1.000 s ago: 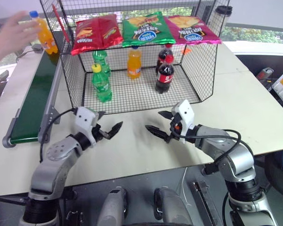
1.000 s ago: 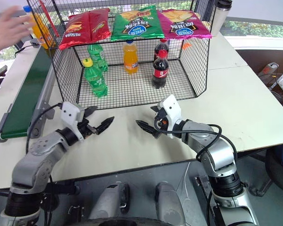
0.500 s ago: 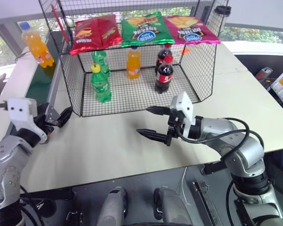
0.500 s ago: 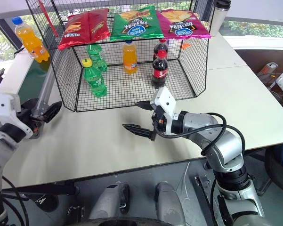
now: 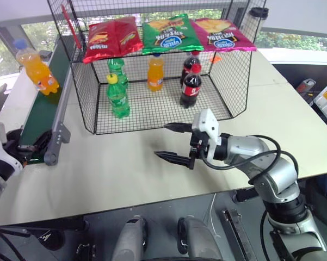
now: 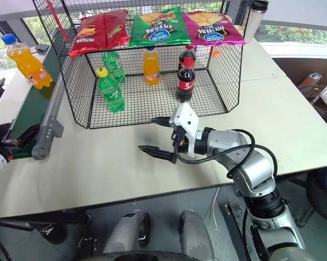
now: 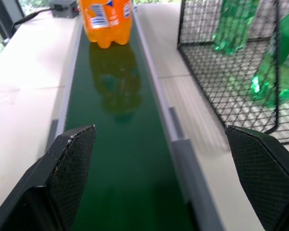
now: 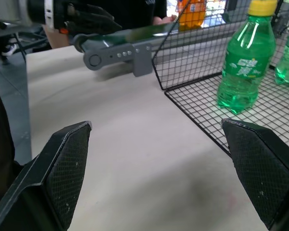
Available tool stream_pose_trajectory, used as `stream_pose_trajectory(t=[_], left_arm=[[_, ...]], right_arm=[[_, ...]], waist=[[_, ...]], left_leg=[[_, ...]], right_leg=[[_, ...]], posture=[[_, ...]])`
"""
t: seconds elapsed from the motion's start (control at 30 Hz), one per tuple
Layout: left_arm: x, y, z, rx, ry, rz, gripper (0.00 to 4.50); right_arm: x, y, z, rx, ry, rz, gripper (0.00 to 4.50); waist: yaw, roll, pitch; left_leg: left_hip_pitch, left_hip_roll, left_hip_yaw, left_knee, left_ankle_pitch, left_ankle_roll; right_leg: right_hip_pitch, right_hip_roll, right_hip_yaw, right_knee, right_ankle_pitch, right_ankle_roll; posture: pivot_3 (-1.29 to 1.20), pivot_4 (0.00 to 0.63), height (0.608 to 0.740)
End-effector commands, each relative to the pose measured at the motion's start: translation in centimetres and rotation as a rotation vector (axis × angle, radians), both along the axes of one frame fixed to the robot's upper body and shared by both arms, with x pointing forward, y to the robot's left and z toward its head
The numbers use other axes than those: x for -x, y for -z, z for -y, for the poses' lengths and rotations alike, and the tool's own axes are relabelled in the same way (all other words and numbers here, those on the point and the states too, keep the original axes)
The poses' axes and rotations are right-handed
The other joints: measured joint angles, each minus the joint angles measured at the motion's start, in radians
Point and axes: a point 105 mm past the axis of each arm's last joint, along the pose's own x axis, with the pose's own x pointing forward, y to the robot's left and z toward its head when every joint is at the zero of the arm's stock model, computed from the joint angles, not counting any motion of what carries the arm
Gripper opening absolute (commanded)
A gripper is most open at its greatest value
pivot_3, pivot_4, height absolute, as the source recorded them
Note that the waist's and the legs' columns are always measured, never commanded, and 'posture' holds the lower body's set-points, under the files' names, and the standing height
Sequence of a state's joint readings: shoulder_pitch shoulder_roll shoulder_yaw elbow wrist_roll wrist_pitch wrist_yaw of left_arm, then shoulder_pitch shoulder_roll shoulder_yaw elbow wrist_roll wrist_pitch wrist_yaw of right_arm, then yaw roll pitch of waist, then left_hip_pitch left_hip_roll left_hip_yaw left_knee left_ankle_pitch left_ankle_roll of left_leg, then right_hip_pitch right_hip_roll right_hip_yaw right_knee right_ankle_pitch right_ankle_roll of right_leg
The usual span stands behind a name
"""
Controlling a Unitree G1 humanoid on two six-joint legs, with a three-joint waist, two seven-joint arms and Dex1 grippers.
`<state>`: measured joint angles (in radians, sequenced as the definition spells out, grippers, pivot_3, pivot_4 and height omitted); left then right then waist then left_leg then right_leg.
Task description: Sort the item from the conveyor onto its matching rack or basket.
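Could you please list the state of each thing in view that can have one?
Blue-capped orange soda bottle: upright on the conveyor, unheld.
Wire basket: open at the front, five bottles upright inside, three chip bags on top.
Left claw: open, empty, over the belt.
Right claw: open, empty, above the table.

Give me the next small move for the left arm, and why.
Probably hold the left gripper at the belt's near end, then close once the soda bottle sits between its fingers. The open jaws already straddle the belt, aimed along it, and the bottle stands upright farther up it, with bare belt between. The right gripper hangs open over the table.
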<state>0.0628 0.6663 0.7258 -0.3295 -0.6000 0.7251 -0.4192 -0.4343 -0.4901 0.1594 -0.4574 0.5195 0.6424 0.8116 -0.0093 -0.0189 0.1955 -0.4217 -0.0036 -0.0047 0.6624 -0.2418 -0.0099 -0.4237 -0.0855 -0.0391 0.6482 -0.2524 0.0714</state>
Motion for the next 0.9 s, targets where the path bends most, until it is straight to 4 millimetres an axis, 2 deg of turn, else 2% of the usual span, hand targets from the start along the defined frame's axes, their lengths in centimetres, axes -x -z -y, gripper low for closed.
stream_pose_trajectory(t=[0.03,0.47,0.9], left_arm=[[0.1,-1.1,-0.3,-0.033,-0.004,0.039,4.50],[-0.2,-1.3,-1.8,-0.064,-0.093,0.070,4.50],[-1.0,-0.9,-1.7,-0.066,-0.114,0.086,4.50]], right_arm=[[0.6,-1.5,0.0,-0.057,-0.035,0.053,4.46],[0.4,-0.7,0.3,-0.038,-0.029,0.030,4.46],[0.3,-0.8,0.3,-0.019,-0.018,0.034,4.46]], waist=[[0.001,0.000,0.000],[0.000,0.000,0.000],[-0.001,0.000,0.000]], left_leg=[[0.000,0.000,0.000,0.000,0.000,0.000],[-0.001,0.000,0.000,-0.001,0.000,-0.001],[-0.003,0.000,0.000,-0.002,0.000,-0.001]], right_leg=[[0.000,0.000,0.000,0.000,0.000,0.000],[-0.002,-0.003,0.000,-0.002,0.000,-0.001],[-0.003,-0.003,0.000,-0.003,0.000,-0.002]], posture=[[0.00,0.150,0.739],[0.00,0.150,0.739],[0.00,0.150,0.739]])
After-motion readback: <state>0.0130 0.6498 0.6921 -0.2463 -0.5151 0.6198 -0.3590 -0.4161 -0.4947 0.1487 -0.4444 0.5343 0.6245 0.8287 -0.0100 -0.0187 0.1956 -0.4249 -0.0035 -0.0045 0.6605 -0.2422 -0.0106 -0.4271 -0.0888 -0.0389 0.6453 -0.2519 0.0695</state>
